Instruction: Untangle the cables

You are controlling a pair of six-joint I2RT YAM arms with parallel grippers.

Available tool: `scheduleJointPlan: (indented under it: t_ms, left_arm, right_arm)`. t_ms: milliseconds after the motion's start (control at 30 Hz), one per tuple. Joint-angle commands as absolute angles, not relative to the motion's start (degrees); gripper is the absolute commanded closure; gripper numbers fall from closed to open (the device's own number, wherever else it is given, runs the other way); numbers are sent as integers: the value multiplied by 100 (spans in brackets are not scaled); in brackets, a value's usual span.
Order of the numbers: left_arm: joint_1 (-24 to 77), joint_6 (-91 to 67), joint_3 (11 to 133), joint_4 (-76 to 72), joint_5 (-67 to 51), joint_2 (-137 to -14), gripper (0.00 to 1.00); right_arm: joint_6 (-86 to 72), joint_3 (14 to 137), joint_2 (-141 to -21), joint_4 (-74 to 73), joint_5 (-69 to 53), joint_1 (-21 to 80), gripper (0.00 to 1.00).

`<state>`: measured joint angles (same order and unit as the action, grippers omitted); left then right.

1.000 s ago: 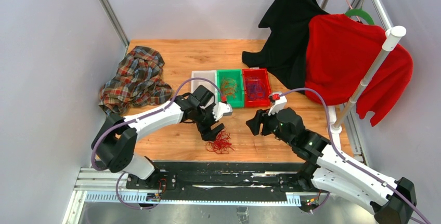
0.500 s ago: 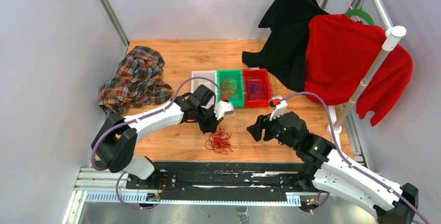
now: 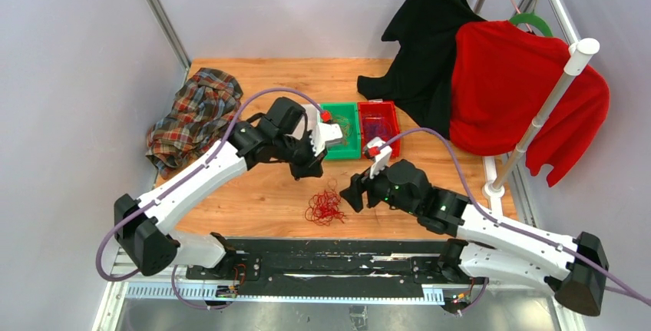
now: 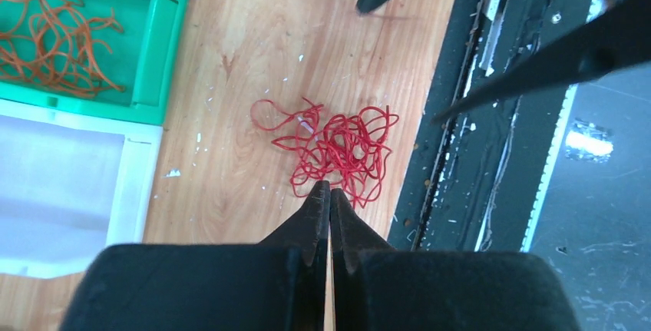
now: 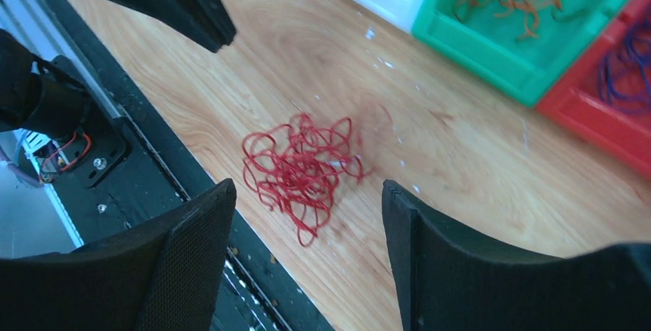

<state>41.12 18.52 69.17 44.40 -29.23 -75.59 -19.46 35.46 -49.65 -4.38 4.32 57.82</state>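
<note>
The red cables (image 3: 324,208) lay in one loose knot on the worktop (image 3: 269,85), close to its near edge and about midway along it, in front of the row of trays. My left gripper (image 4: 330,193) hung over the far side of the knot with its jaws pressed together and nothing between them that I could see. My right gripper (image 3: 353,194) hovered just to the right of the knot, spread wide and holding nothing, with the tangle framed between its fingers in the wrist view.

Orange strands (image 4: 54,39) were in the green tray (image 4: 157,54) and purple strands (image 5: 626,70) in the red tray (image 5: 599,116), so I judged the job in hand was to tease out one red strand, probably for the white tray (image 4: 130,185).

To do it well I would part the left jaws before descending and go for the single loop trailing off the knot's far side towards the trays, not the dense middle. I would set the right gripper down on the bulk to pin it, then draw the loop away slowly and low. A fast pull would likely drag the whole clump, and the black rail (image 3: 307,248) past the near edge was close enough to catch it.
</note>
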Motion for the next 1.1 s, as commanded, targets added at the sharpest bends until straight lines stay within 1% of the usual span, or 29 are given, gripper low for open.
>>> scheduleJointPlan:
  t_ms: [0,167,233,267,300,367,400,433,467,500,600,733,833,867,967,1067]
  left_arm:
    - [4148,1805,7440,5233,-3082,-7356,99]
    - [4148,1810,7781,5458,-3057,-7238,99]
    - [4148,1899,7682,5451,-2961,-7199,99]
    - [4148,1966,7583,5449,-2882,-7205,97]
    - [4148,2029,7463,5454,-2807,-7238,88]
    - [4148,2156,7174,5430,-2770,-7311,58]
    - [4148,2161,6980,5330,-2795,-7346,47]
    - [4148,2108,6757,5179,-2831,-7375,37]
    - [4156,2061,6546,4972,-2832,-7405,31]
    - [4157,2010,6322,4738,-2812,-7457,29]
    - [4166,1735,5906,4227,-2727,-7819,27]
    - [4166,1210,5829,3826,-2763,-8425,26]
    - [4166,787,5793,3542,-2865,-8736,28]
    - [4166,655,5778,3480,-2976,-8799,30]
    - [4166,339,5731,3340,-3143,-8925,40]
    - [4165,400,5686,3295,-2928,-8936,59]
  right_arm:
    - [-1353,3910,-5304,672,638,6159,30]
    - [-1456,4019,-5739,1187,962,6301,29]
    - [-1588,4075,-5908,951,1333,6328,29]
    - [-1661,4066,-5936,792,1434,6326,29]
    - [-1742,4000,-5924,707,1501,6328,29]
    - [-1898,3747,-5814,582,1612,6328,30]
    - [-1993,3604,-5721,495,1691,6328,30]
    - [-2064,3457,-5613,421,1751,6328,30]
    - [-2132,3326,-5472,312,1805,6327,30]
    - [-2201,3217,-5332,162,1881,6324,30]
    - [-2327,3001,-4833,-350,2140,6328,30]
    - [-2294,2872,-4260,-849,2411,6326,31]
    - [-2275,2845,-4040,-1010,2468,6328,31]
    - [-2268,2840,-4018,-1041,2476,6328,31]
    - [-2276,2840,-4091,-1081,2481,6328,32]
    - [-2270,2871,-4212,-1046,2439,6328,33]
